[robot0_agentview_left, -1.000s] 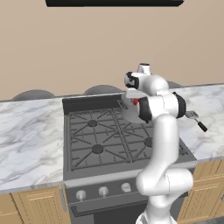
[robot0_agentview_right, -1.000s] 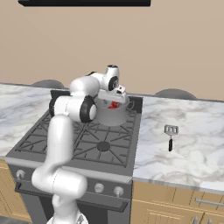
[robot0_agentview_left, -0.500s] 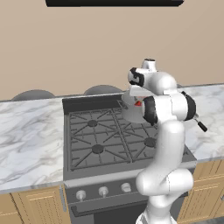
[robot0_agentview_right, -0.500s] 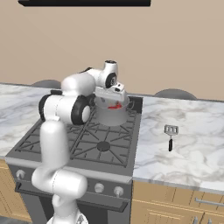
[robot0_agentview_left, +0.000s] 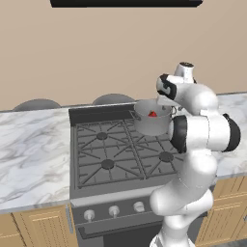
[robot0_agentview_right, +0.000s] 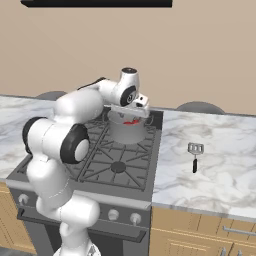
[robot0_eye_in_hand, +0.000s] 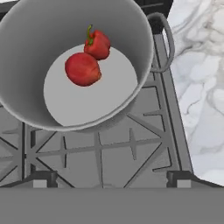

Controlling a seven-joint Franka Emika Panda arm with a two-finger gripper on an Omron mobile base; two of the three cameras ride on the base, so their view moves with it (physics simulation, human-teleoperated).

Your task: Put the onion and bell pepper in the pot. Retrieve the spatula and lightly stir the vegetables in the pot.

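Your gripper [robot0_eye_in_hand: 112, 181] hangs just above the pot [robot0_eye_in_hand: 26, 52], fingers spread wide and holding nothing. In the hand view the pot floor carries two red things touching each other: the pepper [robot0_eye_in_hand: 98, 43] with its green stem, and a rounder one beside it that I take for the onion [robot0_eye_in_hand: 82, 69]. Both vegetables look to be in, so by my reading the spatula [robot0_agentview_right: 194, 155] is your next target.

It lies on the marble counter [robot0_agentview_right: 225, 165] to the right of the stove [robot0_agentview_right: 117, 160], well apart from the pot and from your hand. Its head points toward the back wall and its dark handle toward the front edge, so the long axis runs roughly front to back. That is the thing to line up on: swing right, then turn the fingers so they close across the handle, not along it.

The counter around the spatula is bare in the right base view, with open room on every side, and it sits well in from the front edge. Lift clear of the pot rim and its side handle [robot0_eye_in_hand: 164, 41] before you swing, since the hand is close above them. The spatula lies flat on the stone, so the fingertips will likely need to come down almost to the surface
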